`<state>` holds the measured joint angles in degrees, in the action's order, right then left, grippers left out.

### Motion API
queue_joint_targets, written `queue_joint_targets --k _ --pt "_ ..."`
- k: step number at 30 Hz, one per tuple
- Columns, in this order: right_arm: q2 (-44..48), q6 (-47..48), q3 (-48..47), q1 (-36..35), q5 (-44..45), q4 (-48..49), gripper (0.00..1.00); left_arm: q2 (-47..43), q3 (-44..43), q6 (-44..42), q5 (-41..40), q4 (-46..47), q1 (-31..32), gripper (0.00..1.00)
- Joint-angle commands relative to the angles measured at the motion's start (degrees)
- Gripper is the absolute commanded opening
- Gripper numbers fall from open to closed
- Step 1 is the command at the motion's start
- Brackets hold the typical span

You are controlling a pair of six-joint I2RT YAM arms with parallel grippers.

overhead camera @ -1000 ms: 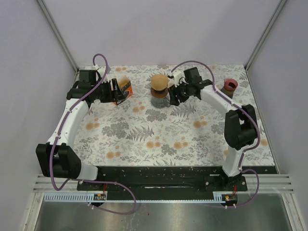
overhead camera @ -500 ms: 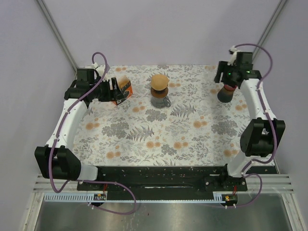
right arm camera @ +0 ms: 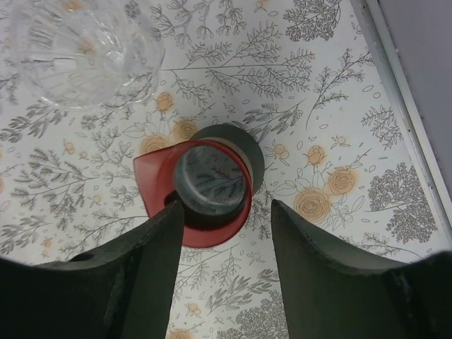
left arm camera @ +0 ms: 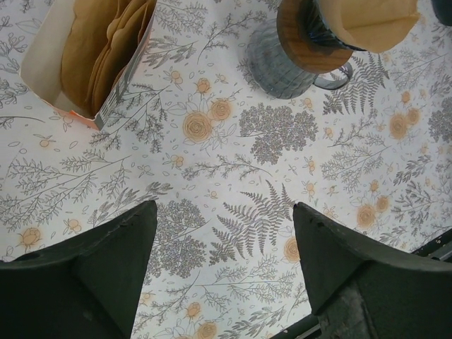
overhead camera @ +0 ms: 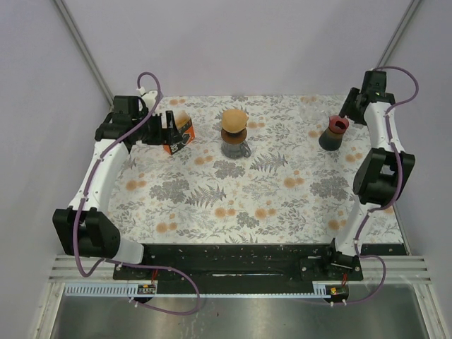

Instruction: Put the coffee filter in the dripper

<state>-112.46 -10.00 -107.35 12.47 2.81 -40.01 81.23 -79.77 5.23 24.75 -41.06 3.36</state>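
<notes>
Left fingers spread empty, right fingers likewise, filter in dripper cut off

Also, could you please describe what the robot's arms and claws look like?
The left arm and right arm both have white links and bulky black joints. A purple cable loops along each. The left claw and right claw have plain dark, wedge-shaped fingers.

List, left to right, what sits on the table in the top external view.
Orange filter box → dripper holding a coffee filter, stacked on the glass mug → red-rimmed grey cup.
</notes>
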Motion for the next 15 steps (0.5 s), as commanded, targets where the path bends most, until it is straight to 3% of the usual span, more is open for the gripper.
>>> queue_joint_targets --k 1,4,9,13,15 --pt "-5.12 -0.46 -6.02 -0.08 3.96 -3.75 0.57 1.12 -2.93 -1.89 -2.07 1.51 -0.37 0.82" --pt "-8.73 -0.20 -8.66 -0.08 2.91 -4.99 0.48 2.35 -3.99 -2.07 -2.96 1.33 -0.45 0.82" --pt "-13.39 0.68 -14.02 -0.08 3.87 -8.50 0.24 3.76 -4.87 -1.89 -2.25 1.16 -0.63 0.82" --pt "-13.05 1.65 -14.47 -0.16 3.87 -9.91 0.04 4.20 -4.96 -1.98 -2.25 1.16 -0.63 0.82" --pt "-10.86 2.09 -13.51 -0.16 3.70 -10.44 0.00 4.20 -5.13 -1.98 -2.25 1.16 -0.72 0.82"
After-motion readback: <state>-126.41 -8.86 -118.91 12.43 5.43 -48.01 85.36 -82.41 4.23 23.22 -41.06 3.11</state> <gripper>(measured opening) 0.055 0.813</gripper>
